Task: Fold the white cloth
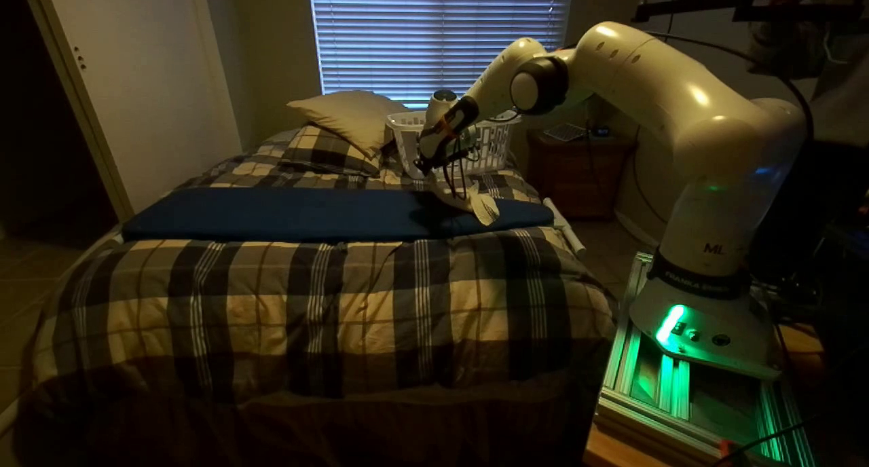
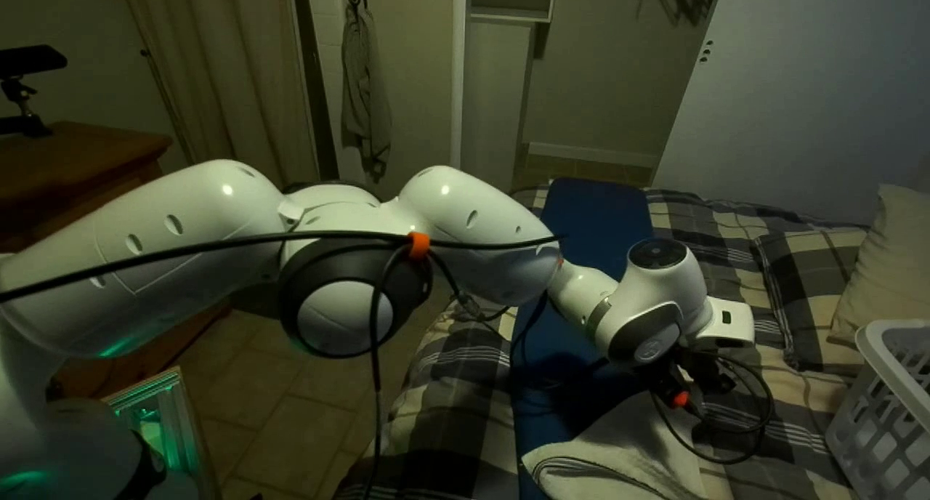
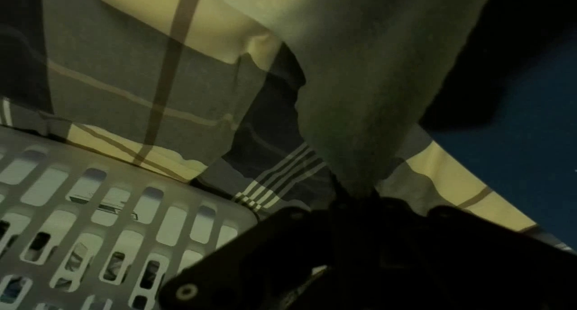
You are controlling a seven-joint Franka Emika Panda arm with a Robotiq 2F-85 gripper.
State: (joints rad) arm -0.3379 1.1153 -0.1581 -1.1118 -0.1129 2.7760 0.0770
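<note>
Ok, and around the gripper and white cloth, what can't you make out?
White cloth: cut off by the bottom edge in an exterior view.
Gripper: too dark in the wrist view to tell how much cloth it pinches.
White basket: cut off by the right edge in an exterior view; its slotted wall hides most of what's behind in the wrist view.
Long blue strip: partly hidden by the robot arm in an exterior view.

I find my gripper (image 3: 357,192) black, the white cloth (image 2: 631,448) cream-toned, the long cloth (image 1: 292,213) plain dark blue, the bedspread (image 1: 271,304) plaid in black, grey and cream with fine white stripes, the laundry basket (image 2: 875,380) white and the plump pillow (image 1: 353,116) plain cream
</note>
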